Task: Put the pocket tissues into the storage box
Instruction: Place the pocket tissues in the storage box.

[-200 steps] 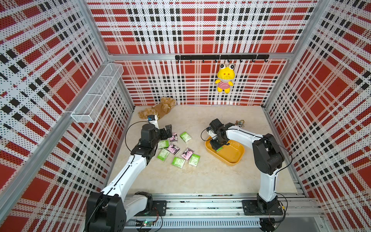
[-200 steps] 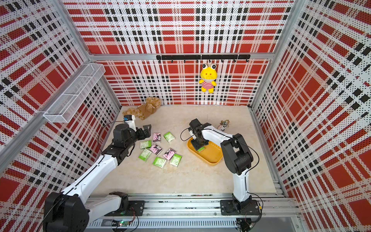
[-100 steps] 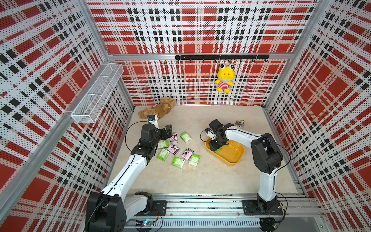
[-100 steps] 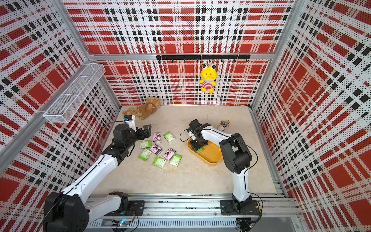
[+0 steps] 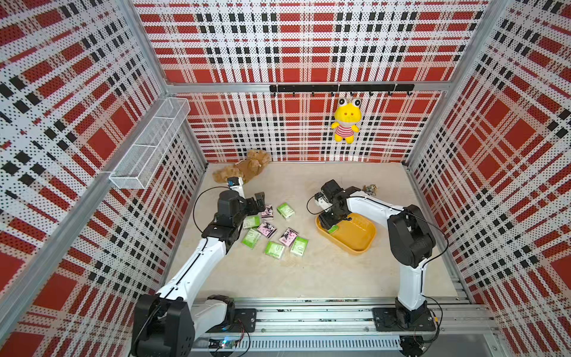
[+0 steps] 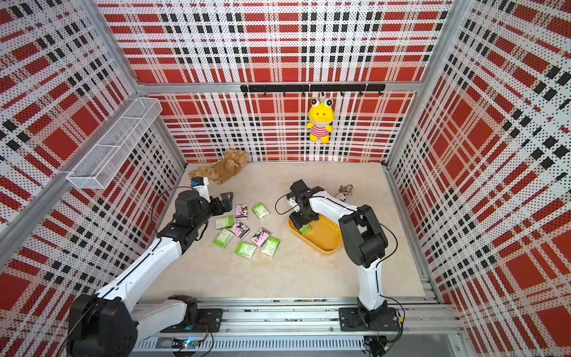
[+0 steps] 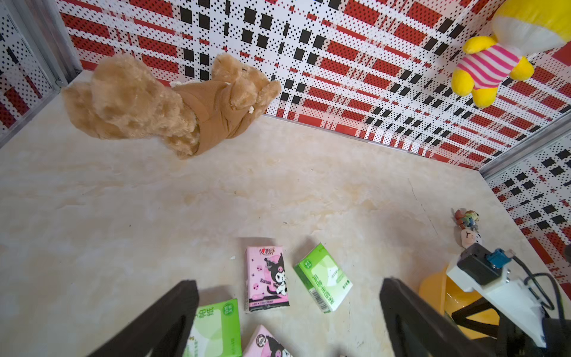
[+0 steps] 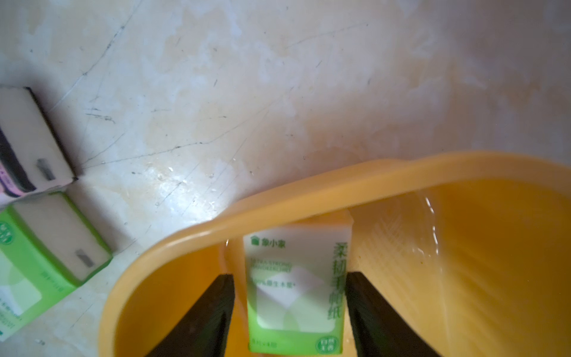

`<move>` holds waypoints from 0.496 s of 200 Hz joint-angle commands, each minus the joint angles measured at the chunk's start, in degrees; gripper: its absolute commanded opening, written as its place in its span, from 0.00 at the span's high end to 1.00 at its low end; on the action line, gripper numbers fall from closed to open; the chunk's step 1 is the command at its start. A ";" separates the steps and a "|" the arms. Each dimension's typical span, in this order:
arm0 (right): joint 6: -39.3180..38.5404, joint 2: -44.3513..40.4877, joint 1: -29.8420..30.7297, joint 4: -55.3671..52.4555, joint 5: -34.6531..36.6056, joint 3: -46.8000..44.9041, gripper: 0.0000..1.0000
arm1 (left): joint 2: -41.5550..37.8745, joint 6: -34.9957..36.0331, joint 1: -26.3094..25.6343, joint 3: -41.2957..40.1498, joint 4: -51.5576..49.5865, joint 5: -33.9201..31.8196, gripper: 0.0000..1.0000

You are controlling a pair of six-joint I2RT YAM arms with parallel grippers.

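Note:
The storage box [image 5: 355,247] [image 6: 324,247] is a shallow yellow-orange tray right of centre. One light green pocket tissue packet [image 5: 333,229] [image 8: 296,287] lies inside it at its left end, against the wall. My right gripper [image 5: 329,224] [image 8: 290,275] hangs over that packet, open, with a gap beside the packet. Several more green and pink pocket tissues [image 5: 274,249] [image 6: 241,230] lie scattered on the floor left of the box. My left gripper [image 5: 259,199] [image 7: 289,281] hovers at the far left edge of that cluster, open and empty, near a pink packet [image 7: 268,278].
A brown plush toy [image 5: 244,168] lies at the back left. A yellow frog plush [image 5: 346,122] hangs from the hook rail on the back wall. A white wire mesh basket [image 5: 148,145] is mounted on the left wall. A small keychain trinket [image 5: 370,188] lies behind the box.
My right gripper's jaws have spread apart and let go of the green packet, which now rests in the box. The left arm has not moved.

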 commanded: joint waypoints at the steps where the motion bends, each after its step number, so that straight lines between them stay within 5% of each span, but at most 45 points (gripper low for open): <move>1: 0.06 -1.73 -0.24 -0.77 -0.49 1.10 0.35 | -0.18 0.11 -0.06 0.69 -0.06 -0.02 0.01; 99: 3.31 -6.60 -5.46 0.33 -2.89 -0.20 0.36 | -0.01 0.09 -0.11 1.05 -0.15 0.11 0.01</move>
